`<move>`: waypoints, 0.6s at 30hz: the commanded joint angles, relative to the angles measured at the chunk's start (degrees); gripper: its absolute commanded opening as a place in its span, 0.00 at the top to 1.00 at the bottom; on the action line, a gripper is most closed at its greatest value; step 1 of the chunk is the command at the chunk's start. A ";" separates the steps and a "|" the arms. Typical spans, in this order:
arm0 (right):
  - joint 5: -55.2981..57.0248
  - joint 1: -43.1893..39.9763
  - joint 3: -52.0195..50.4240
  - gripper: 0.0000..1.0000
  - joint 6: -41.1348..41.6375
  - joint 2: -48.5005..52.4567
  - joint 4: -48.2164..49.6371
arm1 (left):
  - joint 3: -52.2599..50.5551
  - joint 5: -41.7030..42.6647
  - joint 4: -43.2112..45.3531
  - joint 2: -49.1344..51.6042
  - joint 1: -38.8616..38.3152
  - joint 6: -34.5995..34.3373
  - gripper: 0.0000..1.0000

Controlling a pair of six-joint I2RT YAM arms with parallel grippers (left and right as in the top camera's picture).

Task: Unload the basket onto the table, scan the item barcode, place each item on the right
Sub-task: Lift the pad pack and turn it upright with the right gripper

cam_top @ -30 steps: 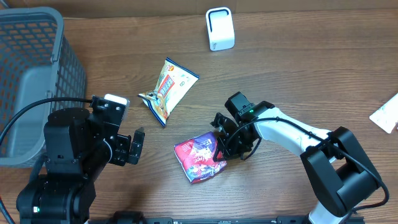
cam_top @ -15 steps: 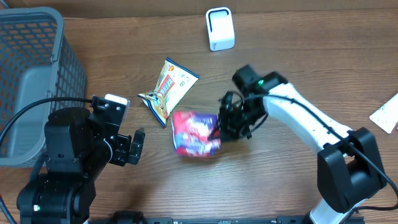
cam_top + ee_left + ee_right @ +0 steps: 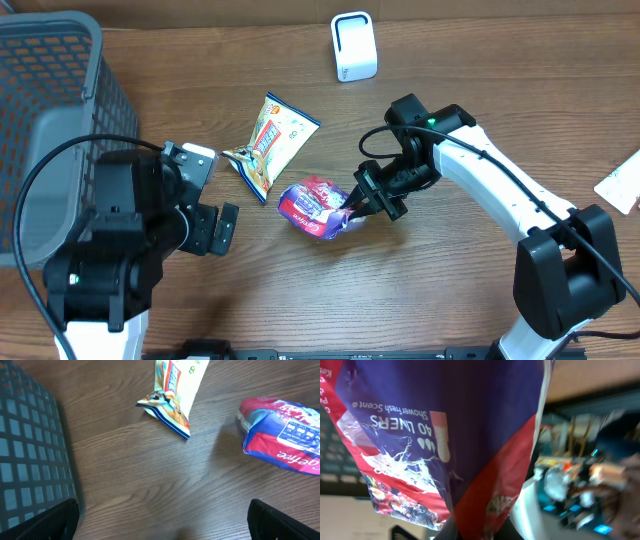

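The item is a red and purple liner pack (image 3: 315, 208), held off the table at the middle and tilted on its side. My right gripper (image 3: 362, 203) is shut on its right edge. In the right wrist view the pack (image 3: 445, 425) fills the frame above the gripper (image 3: 480, 532), with its printed purple face towards the camera. The left wrist view shows the pack (image 3: 282, 435) at the right with a white-printed panel. My left gripper (image 3: 222, 228) stands open to the pack's left, with nothing between its fingers (image 3: 47, 520). No barcode is visible.
A white scanner (image 3: 353, 46) stands at the back centre. A yellow and white snack bag (image 3: 270, 140) lies just left of the pack. A grey mesh basket (image 3: 50, 120) fills the far left. A white card (image 3: 622, 183) lies at the right edge.
The right arm has lifted the pack off the table, carried it back, and turned it onto its side. The left arm has shifted slightly.
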 commanded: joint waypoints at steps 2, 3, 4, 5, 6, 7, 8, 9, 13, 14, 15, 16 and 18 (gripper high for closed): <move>-3.80 -0.31 0.87 0.96 18.08 -0.70 -2.32 | 0.02 0.02 -0.11 1.86 0.35 -2.54 0.00; -3.76 -0.46 0.87 0.96 20.50 -0.70 -2.69 | 0.02 0.00 -0.26 2.23 0.35 -3.26 0.00; -3.76 -0.68 0.87 0.96 22.73 -0.70 -2.99 | 0.02 0.02 -0.46 2.58 0.35 -3.67 0.00; -3.74 -0.92 0.87 0.96 24.63 -0.70 -2.97 | 0.02 0.02 -0.72 2.99 0.35 -4.13 0.00; -3.76 -1.22 0.87 0.96 26.21 -0.70 -2.97 | 0.02 0.00 -0.85 3.28 0.35 -4.70 0.00; -3.72 -1.49 0.87 0.96 27.67 -0.70 -2.97 | 0.02 0.02 -0.98 3.65 0.35 -5.29 0.00; -3.06 -1.86 0.87 0.96 29.83 -0.70 -2.95 | 0.02 0.02 -1.11 3.93 0.35 -5.55 0.00; -1.38 -2.40 0.87 0.96 32.72 -0.66 -2.95 | 0.02 0.00 -1.22 4.31 0.35 -6.05 0.00; 4.52 -4.46 0.87 0.96 40.83 -0.02 -2.97 | 0.02 0.00 -1.25 5.60 0.35 -9.46 0.00; 5.66 -4.90 0.85 0.96 42.12 0.09 -2.95 | 0.02 0.00 -1.31 5.81 0.35 -9.86 0.00; 7.06 -5.38 0.83 0.96 43.87 0.52 -2.95 | 0.02 0.02 -1.44 6.14 0.35 -10.01 0.00; 7.87 -5.75 0.81 0.96 44.81 0.87 -2.93 | 0.02 0.02 -1.55 6.47 0.35 -10.01 0.00; 7.91 -6.08 0.81 0.96 44.76 1.95 -2.93 | 0.02 0.02 -1.97 7.15 0.35 -10.01 0.00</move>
